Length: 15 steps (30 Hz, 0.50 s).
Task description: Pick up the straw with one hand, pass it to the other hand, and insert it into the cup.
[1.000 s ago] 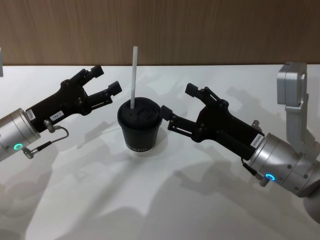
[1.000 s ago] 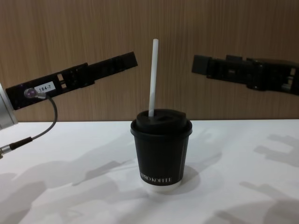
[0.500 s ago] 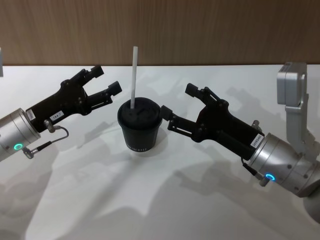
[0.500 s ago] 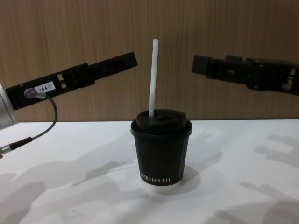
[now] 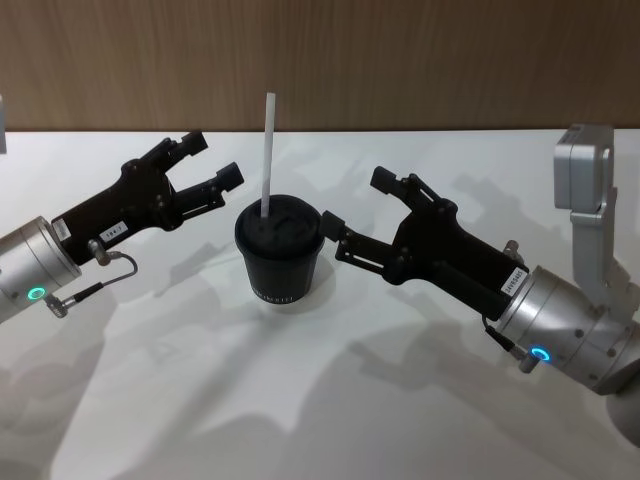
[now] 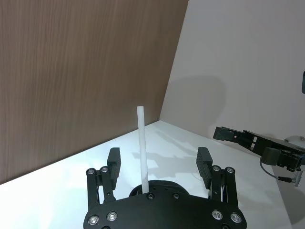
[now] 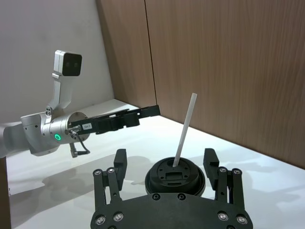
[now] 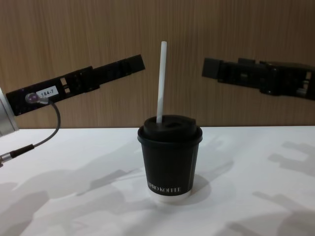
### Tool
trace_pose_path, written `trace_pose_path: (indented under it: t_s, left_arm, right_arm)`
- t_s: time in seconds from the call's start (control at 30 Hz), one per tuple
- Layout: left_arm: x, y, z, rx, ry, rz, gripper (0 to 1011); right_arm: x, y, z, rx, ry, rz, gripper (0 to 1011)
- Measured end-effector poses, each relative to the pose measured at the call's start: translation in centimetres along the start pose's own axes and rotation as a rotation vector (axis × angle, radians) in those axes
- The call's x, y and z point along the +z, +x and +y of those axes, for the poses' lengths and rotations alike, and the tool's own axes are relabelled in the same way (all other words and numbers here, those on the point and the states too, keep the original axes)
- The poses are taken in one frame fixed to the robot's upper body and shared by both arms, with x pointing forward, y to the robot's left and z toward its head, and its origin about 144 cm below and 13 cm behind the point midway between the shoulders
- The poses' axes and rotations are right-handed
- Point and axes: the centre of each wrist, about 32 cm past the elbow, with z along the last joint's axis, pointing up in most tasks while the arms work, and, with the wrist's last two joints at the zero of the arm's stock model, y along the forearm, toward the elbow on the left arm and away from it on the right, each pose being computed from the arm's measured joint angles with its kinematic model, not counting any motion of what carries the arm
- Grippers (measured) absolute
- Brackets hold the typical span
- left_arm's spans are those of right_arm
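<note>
The black lidded cup [image 5: 280,262] stands upright in the middle of the white table. The white straw [image 5: 267,155] sticks up through its lid, leaning slightly. My left gripper [image 5: 213,160], labelled "184-7", hovers open just left of the cup, apart from cup and straw. My right gripper [image 5: 357,202] hovers open just right of the cup, also touching nothing. From the chest, the cup [image 8: 170,162] and straw [image 8: 161,81] stand between the left gripper [image 8: 137,64] and right gripper [image 8: 209,68], both at straw height. Each wrist view looks at the straw [image 6: 141,143] [image 7: 186,129] between open fingers.
The white table [image 5: 300,400] spreads around the cup, backed by a brown wood-panel wall [image 5: 400,60]. A grey bracket of my right arm [image 5: 590,200] rises at the right edge. A thin cable [image 5: 95,275] loops under the left wrist.
</note>
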Motion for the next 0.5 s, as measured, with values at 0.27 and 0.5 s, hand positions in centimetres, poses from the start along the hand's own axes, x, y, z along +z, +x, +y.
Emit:
trace_pose_path:
  t_s: [0.27,0.5]
  left_arm:
    - [0.0,0.0,0.0,0.0,0.0,0.0,1001]
    - [0.0,0.0,0.0,0.0,0.0,0.0,1002]
  right_arm:
    - [0.0,0.0,0.0,0.0,0.0,0.0,1001]
    - [0.0,0.0,0.0,0.0,0.0,0.0,1001]
